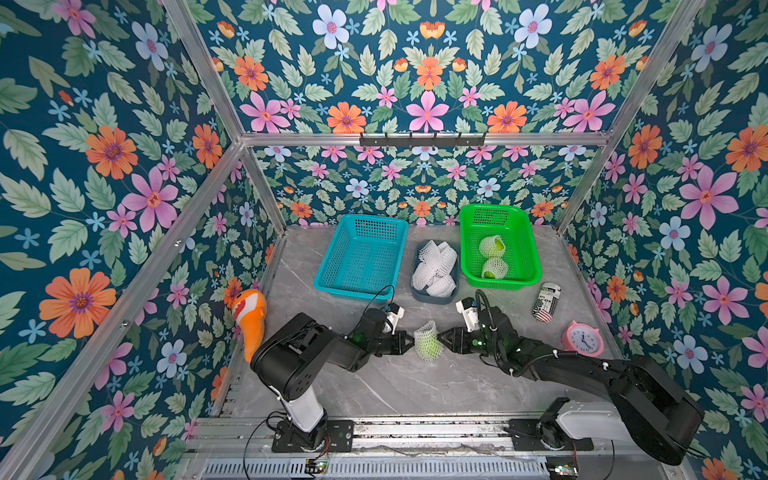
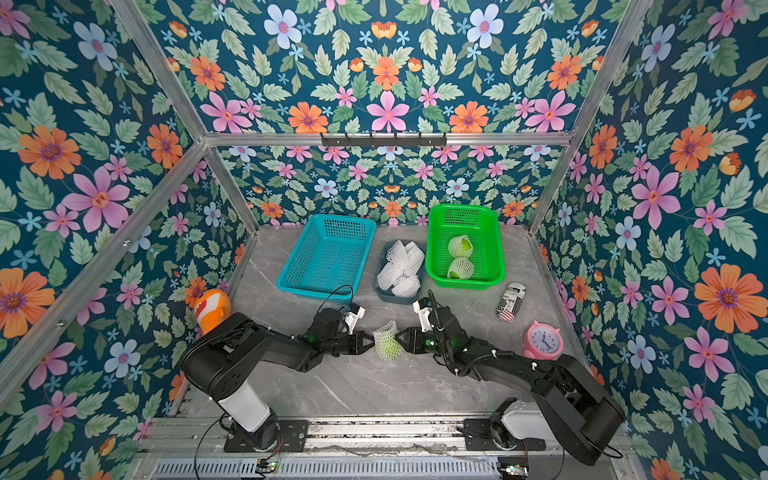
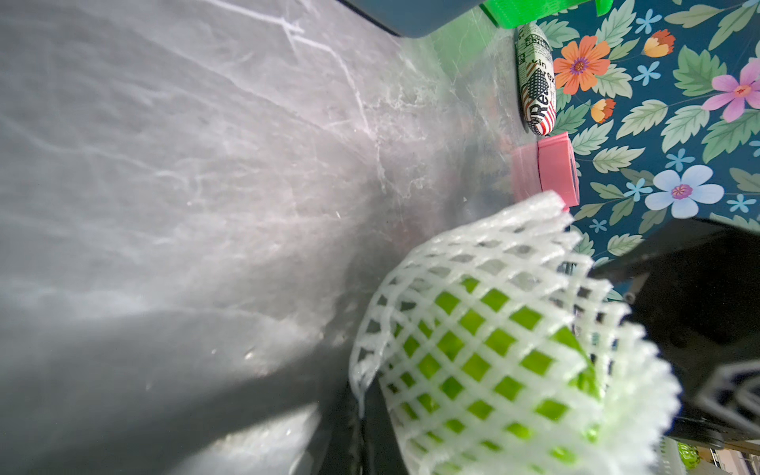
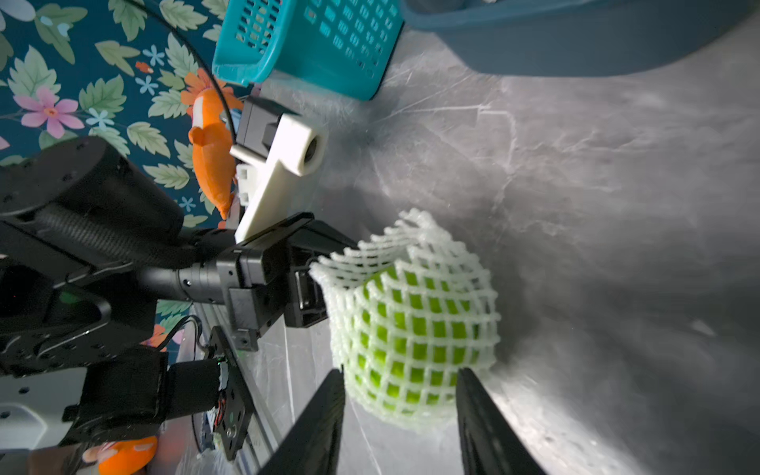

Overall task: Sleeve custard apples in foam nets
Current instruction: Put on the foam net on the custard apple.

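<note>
**Between two claws:** a custard apple [image 1: 433,348] sits inside its foam net [image 1: 426,334] in the middle of the grey marbled table [image 1: 395,386], with one black arm reaching in from each side. The left gripper [image 1: 410,342], on the fruit's left, is pressed together on the mesh at the net's left edge. The right gripper [image 1: 442,336], on its right, stands spread. In the right wrist view its two dark fingers [image 4: 325,411] flank the netted fruit without clamping it.

The sleeve's long axis runs near to far, crossways to both arms. The fruit fills the near end and the loose, empty mouth rises at the far end, though how steeply it tilts off the table is hard to judge from above.

At the far right, the green basket [image 1: 498,285] holds two netted fruits [image 1: 493,247]. A grey tray [image 1: 434,300] of spare nets [image 1: 436,266] stands between it and the teal basket [image 1: 353,291], which shows nothing inside.

The green basket lies far and right of the fruit, on the right arm's side. The carry therefore looks likely to fall to the right gripper, closing across the fruit's short axis once the left one's pinch on the mesh lets go.
</note>
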Robot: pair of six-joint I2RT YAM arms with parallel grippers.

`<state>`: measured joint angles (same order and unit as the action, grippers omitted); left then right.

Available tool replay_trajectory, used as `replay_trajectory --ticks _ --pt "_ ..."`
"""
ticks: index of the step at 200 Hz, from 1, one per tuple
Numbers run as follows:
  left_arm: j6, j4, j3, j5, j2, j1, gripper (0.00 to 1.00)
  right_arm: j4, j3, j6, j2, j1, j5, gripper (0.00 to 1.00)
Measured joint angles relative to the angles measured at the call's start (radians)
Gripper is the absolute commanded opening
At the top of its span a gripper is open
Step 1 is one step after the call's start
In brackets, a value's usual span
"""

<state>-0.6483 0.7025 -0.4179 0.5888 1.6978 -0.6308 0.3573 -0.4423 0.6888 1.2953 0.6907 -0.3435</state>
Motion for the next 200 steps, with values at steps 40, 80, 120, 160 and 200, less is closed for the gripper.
replay_trajectory --ticks 40,80,120,160,200 --pt "0.0 0.0 -0.001 0.002 0.001 0.0 0.0 -0.008 -0.017 0.01 0.037 0.011 0.008 0.43" --pt "0.0 0.002 0.002 0.003 0.0 0.0 0.0 -0.016 -0.018 0.007 0.066 0.015 0.027 0.35" --pt "-0.001 0.005 0.004 0.005 0.0 0.0 0.0 0.002 -0.019 0.008 0.087 0.023 0.024 0.19" --pt "-0.004 0.005 0.005 0.005 0.0 0.0 0.0 0.034 -0.006 0.011 0.094 0.024 0.023 0.07" --pt "-0.004 0.011 0.009 0.005 0.0 0.0 0.0 0.038 0.026 0.014 0.076 0.024 0.037 0.06"
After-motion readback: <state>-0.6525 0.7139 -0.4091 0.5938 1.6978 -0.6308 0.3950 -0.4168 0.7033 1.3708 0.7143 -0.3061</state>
